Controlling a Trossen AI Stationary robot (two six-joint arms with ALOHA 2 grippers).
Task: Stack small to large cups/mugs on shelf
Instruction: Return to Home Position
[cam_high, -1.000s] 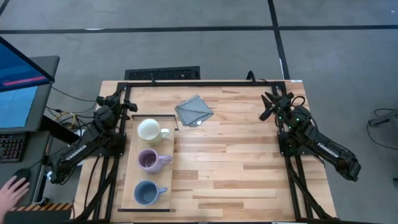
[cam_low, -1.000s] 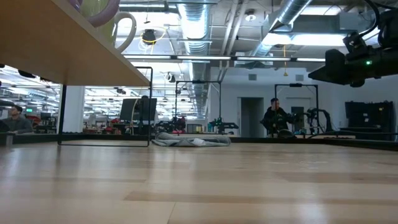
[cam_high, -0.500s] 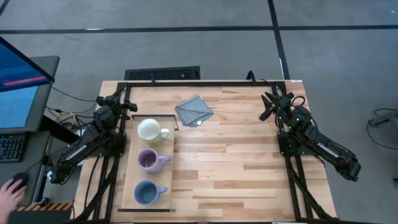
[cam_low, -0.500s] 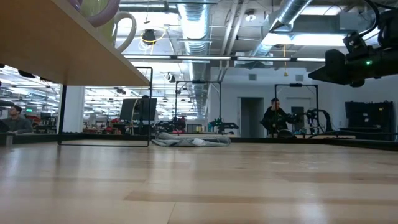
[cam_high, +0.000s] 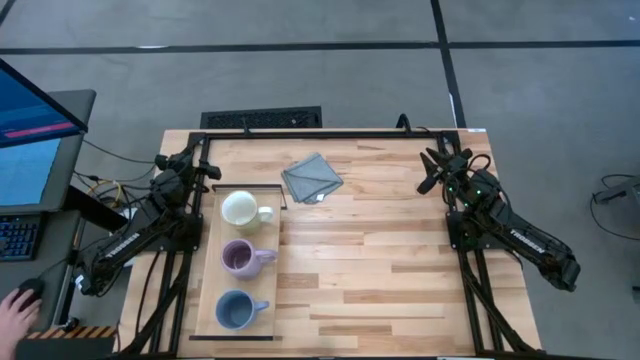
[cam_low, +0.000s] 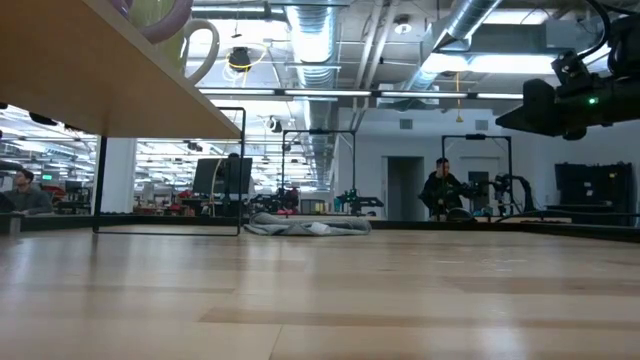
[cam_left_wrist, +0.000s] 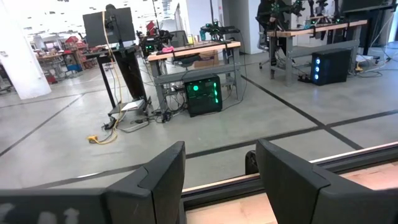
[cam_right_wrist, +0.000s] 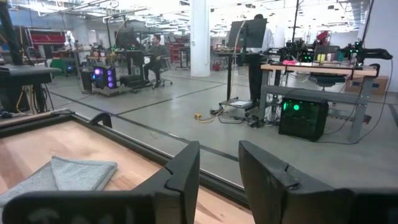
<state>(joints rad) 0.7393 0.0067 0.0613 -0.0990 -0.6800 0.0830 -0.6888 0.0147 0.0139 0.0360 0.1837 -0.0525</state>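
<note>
Three mugs stand upright in a row on the pale shelf (cam_high: 210, 238) at the table's left, each on its base: cream-white (cam_high: 240, 210) farthest, purple (cam_high: 240, 258) in the middle, grey-blue (cam_high: 235, 311) nearest. The low view shows the shelf's underside (cam_low: 100, 80) and the cream mug's handle (cam_low: 203, 45). My left gripper (cam_high: 190, 157) waits at the far left corner, beside the shelf, and stands open with nothing between its fingers (cam_left_wrist: 221, 155). Over the far right part of the table, my right gripper (cam_high: 432, 165) is also open on nothing (cam_right_wrist: 219, 152).
A grey folded cloth (cam_high: 311, 177) lies at the far middle of the table, also seen in the right wrist view (cam_right_wrist: 68, 177). A dark frame rail (cam_high: 330, 133) runs along the far edge. A person's hand (cam_high: 12, 310) rests off the table at the near left.
</note>
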